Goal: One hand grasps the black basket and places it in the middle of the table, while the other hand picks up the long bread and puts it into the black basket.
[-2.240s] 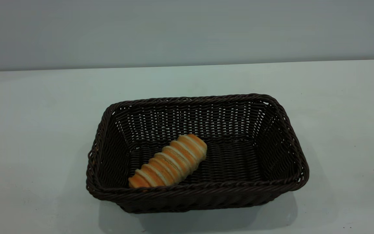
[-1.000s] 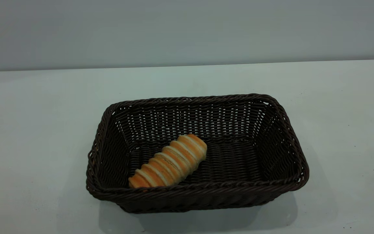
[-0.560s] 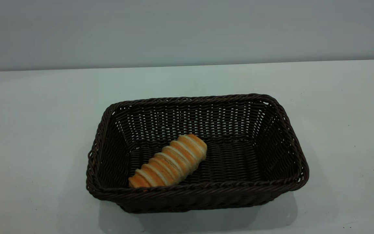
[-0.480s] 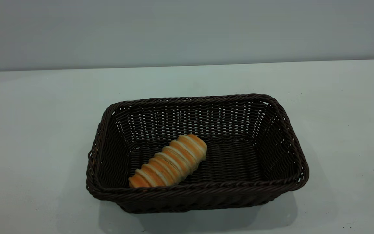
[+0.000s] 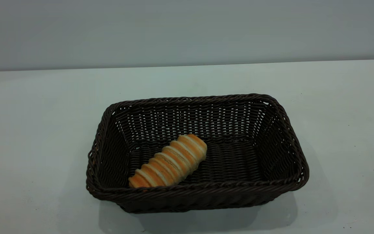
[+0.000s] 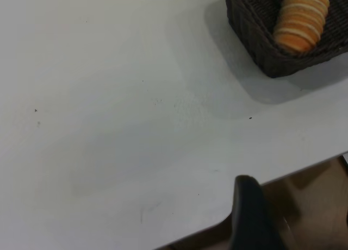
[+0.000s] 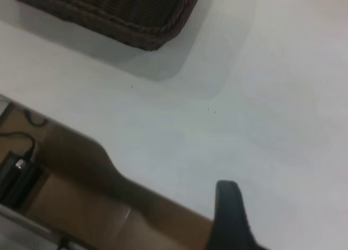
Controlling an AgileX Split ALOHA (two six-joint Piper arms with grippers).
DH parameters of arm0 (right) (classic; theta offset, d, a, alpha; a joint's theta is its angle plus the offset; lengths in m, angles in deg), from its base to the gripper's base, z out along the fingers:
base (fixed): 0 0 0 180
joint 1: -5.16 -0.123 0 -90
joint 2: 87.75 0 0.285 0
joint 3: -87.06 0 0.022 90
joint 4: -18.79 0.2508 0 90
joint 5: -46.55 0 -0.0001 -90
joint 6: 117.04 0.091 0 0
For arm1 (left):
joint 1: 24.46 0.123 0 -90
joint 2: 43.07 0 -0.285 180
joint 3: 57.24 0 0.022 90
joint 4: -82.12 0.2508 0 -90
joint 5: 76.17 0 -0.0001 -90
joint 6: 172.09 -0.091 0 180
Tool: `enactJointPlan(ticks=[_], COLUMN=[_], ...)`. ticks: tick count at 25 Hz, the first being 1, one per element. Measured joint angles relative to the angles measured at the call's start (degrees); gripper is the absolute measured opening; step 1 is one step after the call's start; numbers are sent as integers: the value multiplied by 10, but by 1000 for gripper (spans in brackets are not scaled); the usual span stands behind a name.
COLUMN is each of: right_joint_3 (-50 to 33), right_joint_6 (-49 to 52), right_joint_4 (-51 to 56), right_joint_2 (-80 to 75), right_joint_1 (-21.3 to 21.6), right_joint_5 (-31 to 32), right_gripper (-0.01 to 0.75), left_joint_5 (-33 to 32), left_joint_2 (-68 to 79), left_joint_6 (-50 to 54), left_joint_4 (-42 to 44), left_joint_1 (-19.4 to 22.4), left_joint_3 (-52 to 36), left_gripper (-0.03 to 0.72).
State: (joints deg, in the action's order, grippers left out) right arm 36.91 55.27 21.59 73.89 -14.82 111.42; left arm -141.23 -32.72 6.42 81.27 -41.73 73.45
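The black basket (image 5: 273,143) stands in the middle of the table (image 5: 31,130). The long bread (image 5: 169,161) lies slantwise inside it, on the bottom toward the near left corner. No gripper shows in the exterior view. The left wrist view shows the basket's corner (image 6: 255,41) with the bread (image 6: 300,19) in it, far from my left gripper (image 6: 250,217), which is held back at the table's edge. The right wrist view shows another basket corner (image 7: 141,19), and my right gripper (image 7: 228,217) is also back at the table's edge. Neither gripper touches anything.
A plain grey wall stands behind the table. In the wrist views the table's near edge (image 6: 217,223) borders brown floor, and black cables (image 7: 16,163) lie below it on the right arm's side.
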Motion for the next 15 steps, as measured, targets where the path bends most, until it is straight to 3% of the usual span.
enactJointPlan(ticks=[3,10,15], right_joint_3=[0,0,0], right_joint_6=[0,0,0], right_joint_4=[1,2,3], right_joint_2=[20,93,115], right_joint_1=[20,163,197], right_joint_5=[0,0,2], right_gripper=[566,566,566], left_joint_5=[0,1,1], left_joint_2=[0,-4,-36], left_joint_6=[0,0,0], left_joint_4=[0,0,0], left_joint_1=[15,133,166], left_joint_3=[0,0,0], left_gripper=[453,453,453])
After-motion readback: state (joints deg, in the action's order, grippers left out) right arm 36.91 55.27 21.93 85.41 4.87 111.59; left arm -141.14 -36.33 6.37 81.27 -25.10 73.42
